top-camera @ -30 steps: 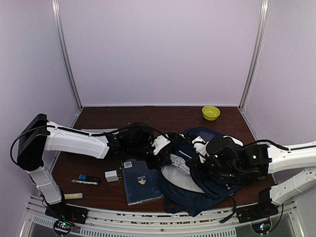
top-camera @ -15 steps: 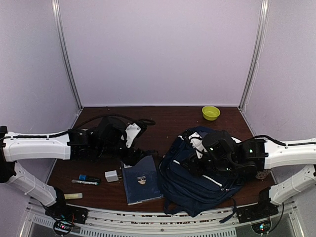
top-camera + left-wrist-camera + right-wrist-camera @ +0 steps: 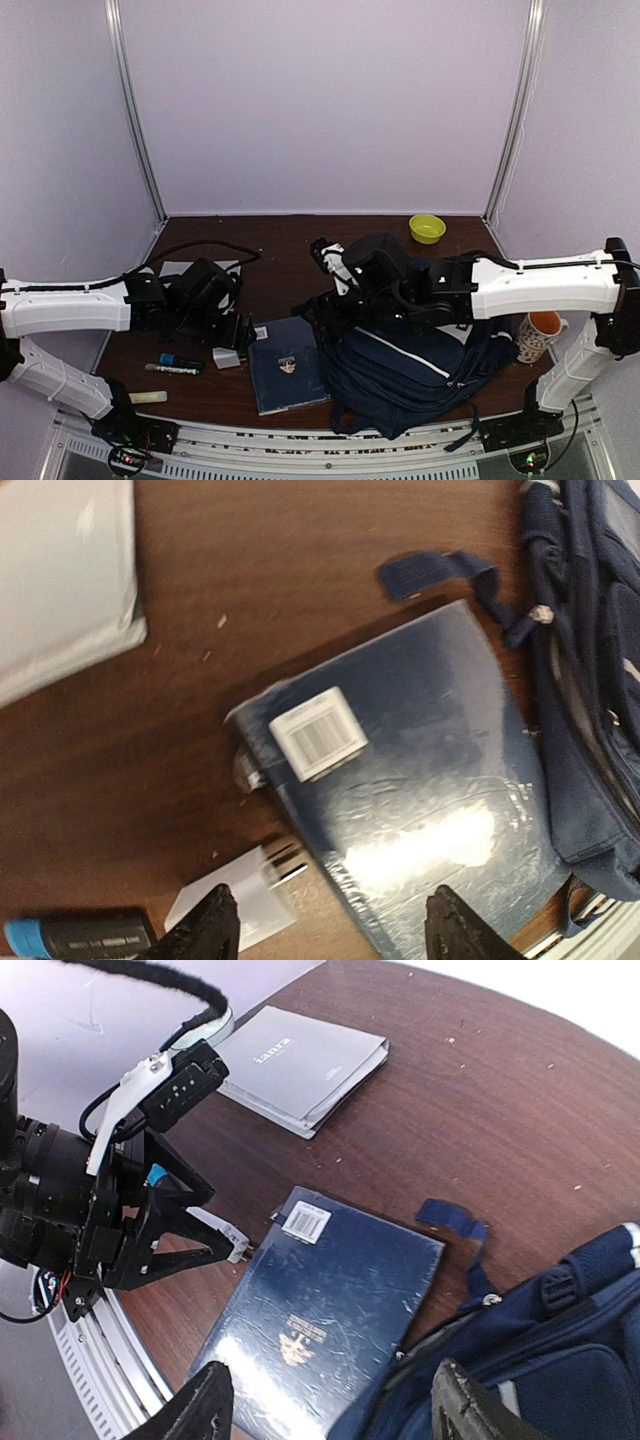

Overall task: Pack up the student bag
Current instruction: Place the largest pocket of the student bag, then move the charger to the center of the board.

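Navy fabric fills the near right of the tabletop point(image 3: 290, 240): the student bag point(image 3: 410, 365) lies slumped there, white stripe trim showing, with a dark strap loop trailing off its left side. Just left of it, touching its edge, lies a dark blue book point(image 3: 288, 365) with a pale emblem and a white barcode label on its far corner.

My right end effector point(image 3: 335, 1405) hangs above the gap between book and bag, released, fingers spread wide with nothing between them. My left end effector point(image 3: 330, 935) hovers low by the far left corner of the book, also released and holding nothing. A white plug adapter point(image 3: 245, 895) sits on the wood beneath it, just left of the book, and a dark marker with a blue end point(image 3: 75, 940) lies further left.

A grey booklet point(image 3: 300, 1060) rests at the far left. A green bowl point(image 3: 427, 228) stands at the far right, and an orange mug point(image 3: 540, 335) sits right of the bag
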Available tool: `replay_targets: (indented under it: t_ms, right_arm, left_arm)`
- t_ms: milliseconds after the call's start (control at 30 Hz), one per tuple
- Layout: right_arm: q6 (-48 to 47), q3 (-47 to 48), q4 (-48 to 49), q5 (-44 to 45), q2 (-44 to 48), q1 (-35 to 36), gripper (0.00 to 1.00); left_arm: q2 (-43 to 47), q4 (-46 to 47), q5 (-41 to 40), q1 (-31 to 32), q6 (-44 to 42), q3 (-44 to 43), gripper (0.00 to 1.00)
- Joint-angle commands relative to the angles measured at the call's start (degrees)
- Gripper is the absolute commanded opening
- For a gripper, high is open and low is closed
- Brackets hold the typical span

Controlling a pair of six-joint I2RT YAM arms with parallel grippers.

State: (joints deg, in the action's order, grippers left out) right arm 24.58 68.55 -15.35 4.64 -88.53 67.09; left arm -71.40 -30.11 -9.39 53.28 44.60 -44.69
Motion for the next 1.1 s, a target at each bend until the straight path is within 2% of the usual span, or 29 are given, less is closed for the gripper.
replay_targets:
  t_ms: [0,300,600,800,1067]
  right_arm:
    - [3.27,4.39,1.53,-2.57,-5.36,-0.03,0.68]
    - [5.12,8.43,3.50,-7.63,-15.74,-0.95,0.65]
    - [7.27,2.70,6.56,-8.56,-15.00,-2.14,0.63]
    - [7.94,0.05,7.18,-8.28,-13.52,-2.70,0.62]
    - [8.42,-0.64,7.83,-9.05,-13.58,-2.75,0.62]
  left_arm:
    - [2.40,0.71,7.69,-3.56,9.40,3.65,0.65]
    - [-0.17,4.38,14.62,-4.58,9.03,2.59,0.64]
    - [-7.18,13.71,21.79,-3.36,6.54,2.63,0.62]
    - [-11.81,11.85,17.70,-3.86,7.12,3.71,0.62]
    - [-7.99,6.41,10.81,-9.41,5.92,8.39,0.62]
